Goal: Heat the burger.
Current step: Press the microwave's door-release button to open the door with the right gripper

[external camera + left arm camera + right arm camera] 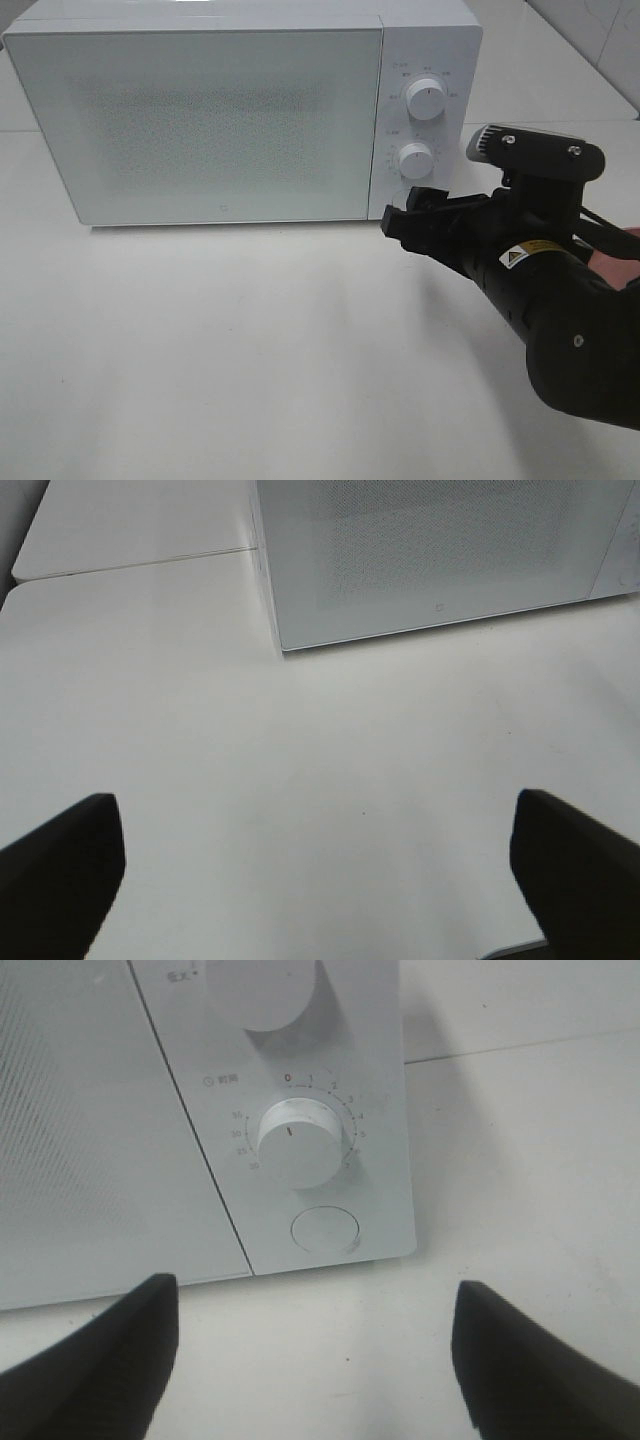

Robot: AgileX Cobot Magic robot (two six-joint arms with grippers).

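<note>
I see the right gripper (pixel 408 212) spread wide at the lower dial (pixel 300 1143), 1 of 2 on the microwave (pixel 200 120); left gripper (pixel 315 802) spread too over the white table (pixel 250 350), tiled wall (pixel 600 40) behind.

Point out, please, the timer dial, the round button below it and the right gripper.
timer dial (pixel 300 1143): right wrist view, centre of its face.
round button (pixel 324 1230): right wrist view, its middle.
right gripper (pixel 402 212): exterior high view, between its fingertips.

A white microwave (pixel 200 120) stands on a white table (pixel 250 350), its speckled door (pixel 195 125) shut; on its right-hand panel an upper knob (pixel 426 100) sits above a lower knob (pixel 415 158), both round and white. A flat round button (pixel 323 1229) lies just below the lower knob.
</note>
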